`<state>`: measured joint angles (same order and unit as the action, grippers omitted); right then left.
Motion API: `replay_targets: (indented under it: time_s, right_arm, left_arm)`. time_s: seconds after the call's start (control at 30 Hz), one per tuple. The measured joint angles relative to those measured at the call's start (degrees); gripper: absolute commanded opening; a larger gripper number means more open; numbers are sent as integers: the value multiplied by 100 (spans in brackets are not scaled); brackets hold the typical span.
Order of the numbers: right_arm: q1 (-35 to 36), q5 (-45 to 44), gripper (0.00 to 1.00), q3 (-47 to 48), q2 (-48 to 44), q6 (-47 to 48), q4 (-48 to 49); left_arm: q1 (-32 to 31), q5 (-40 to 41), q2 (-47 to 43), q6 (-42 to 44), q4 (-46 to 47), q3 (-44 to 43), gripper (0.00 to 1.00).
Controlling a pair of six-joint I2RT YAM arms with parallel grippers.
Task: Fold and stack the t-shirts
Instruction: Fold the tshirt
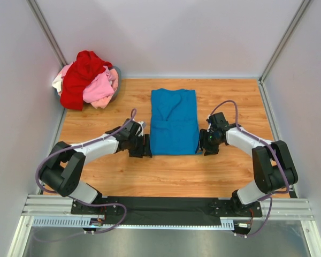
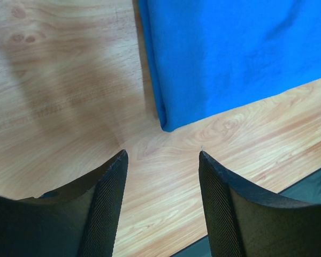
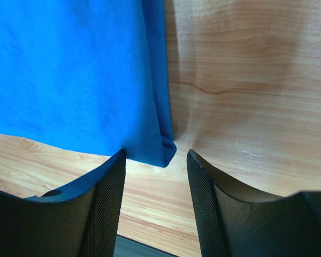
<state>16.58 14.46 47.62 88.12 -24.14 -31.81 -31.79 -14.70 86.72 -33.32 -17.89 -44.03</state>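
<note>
The blue shirt (image 1: 174, 122) lay folded into a neat rectangle in the middle of the desk (image 1: 232, 101), flat, collar end away from the arms. The left arm (image 1: 93, 145) reached in to the shirt's near left corner. Its jaws stood apart and low over the wood, with nothing between them and the corner just ahead of the gap, not touching. The right arm (image 1: 246, 140) reached in to the near right corner. Its jaws were also apart, and the folded corner sat right at their tips; whether they touched the cloth could not be told. Far left of the blue shirt, against the back wall, the red shirt (image 1: 80, 77), pink shirt (image 1: 100, 88) and whitish shirt (image 1: 58, 83) lay crumpled in one heap, red on top.
</note>
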Motion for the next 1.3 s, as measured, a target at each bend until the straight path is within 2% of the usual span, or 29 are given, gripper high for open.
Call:
replay_targets:
  time_s: [0.17, 0.37, 0.53, 0.77, 1.0, 1.17, 1.3]
  right_arm:
    - [0, 2, 50, 0, 96, -2, 50]
    - [0, 20, 49, 0, 131, -7, 87]
    - [0, 20, 48, 0, 131, -7, 98]
    - [0, 33, 44, -35, 131, -22, 155]
    - [0, 72, 43, -70, 127, -50, 227]
    - [0, 74, 37, -92, 122, -68, 260]
    - [0, 76, 28, -149, 111, -92, 313]
  left_arm:
    - [0, 111, -223, -87, 153, 66, 66]
    - [-2, 173, -33, -181, 413, 66, 65]
    - [-22, 157, 177, -306, 651, 63, 59]
    - [-48, 175, 245, -431, 824, 125, 43]
    - [-125, 162, 319, -509, 997, 138, 43]
    - [-181, 131, 345, -584, 1180, 199, 37]
    - [-197, 116, 350, -647, 1333, 291, 26]
